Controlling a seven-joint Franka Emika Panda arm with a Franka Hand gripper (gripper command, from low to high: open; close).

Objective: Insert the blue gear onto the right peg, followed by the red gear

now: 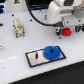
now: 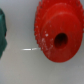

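I judge the red gear [image 1: 66, 32] light, stiff, slick plastic; I'd pinch its raised hub, beyond the blue gear [image 1: 51, 52]. Gripper [image 1: 65, 29] state: cannot tell.

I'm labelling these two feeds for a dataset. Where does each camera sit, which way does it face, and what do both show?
Exterior view: off the arm, raised, looking down across the white table at the dark plate, blue gear and red gear; the arm and end effector show.
Wrist view: on the wrist, close above the red gear; no clear robot part shows.
Shared: the red gear.
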